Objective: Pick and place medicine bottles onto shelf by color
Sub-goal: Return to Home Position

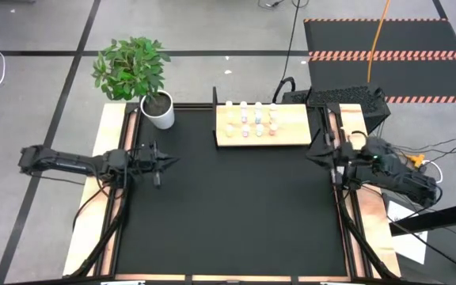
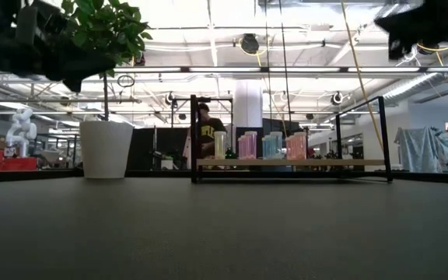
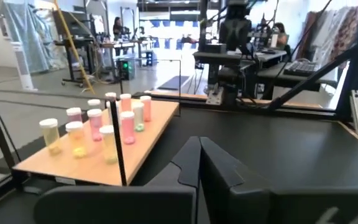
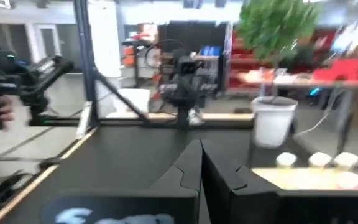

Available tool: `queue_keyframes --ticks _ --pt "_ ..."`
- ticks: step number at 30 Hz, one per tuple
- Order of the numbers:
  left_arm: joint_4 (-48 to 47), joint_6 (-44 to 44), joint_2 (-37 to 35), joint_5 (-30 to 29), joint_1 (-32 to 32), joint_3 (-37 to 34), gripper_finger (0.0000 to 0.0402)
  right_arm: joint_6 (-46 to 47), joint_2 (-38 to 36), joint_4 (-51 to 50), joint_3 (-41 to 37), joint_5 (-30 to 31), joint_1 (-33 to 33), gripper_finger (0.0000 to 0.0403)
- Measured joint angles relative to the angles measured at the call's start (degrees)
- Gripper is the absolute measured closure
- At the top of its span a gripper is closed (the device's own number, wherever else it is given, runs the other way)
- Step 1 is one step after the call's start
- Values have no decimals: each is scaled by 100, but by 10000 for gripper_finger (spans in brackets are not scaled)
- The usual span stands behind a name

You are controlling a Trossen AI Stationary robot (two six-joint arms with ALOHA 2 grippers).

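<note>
All the bottles stand upright on the shelf, which lies at the far edge of the desk. It is ahead of the left tool and off to the far side, well apart from it. The right tool is nearer the shelf, beside its end. Both tools hang over the side edges of the desk with fingers together and hold nothing.

The bottles look light and stiff, probably smooth plastic, so I think they slip and tip easily. The best hold is on the coloured body just under the white cap, with the fingers on two opposite sides. They stand close together, so opened fingers may push a neighbour.

In the low view there are four colour groups: yellow-green, pink, blue and orange. In the left wrist view I count three yellow and three pink. The farther ones overlap, and I can count about five more, so the total is probably eleven or twelve. There is one shelf, one white pot with a plant, and two tools.

No bottle lies on the bare desk, so the sorting seems finished.
</note>
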Motion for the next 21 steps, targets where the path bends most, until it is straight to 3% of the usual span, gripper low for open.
queue_keyframes --ticks 7,14,21 --pt "-94 -109 -580 334 -162 -341 388 528 -3 381 -630 -440 0 403" --pt "-529 393 -839 423 -198 -341 392 1243 32 2935 -1836 -522 9 403" --pt "-909 657 -821 374 -1 -336 379 1301 163 2701 -1825 -428 11 403"
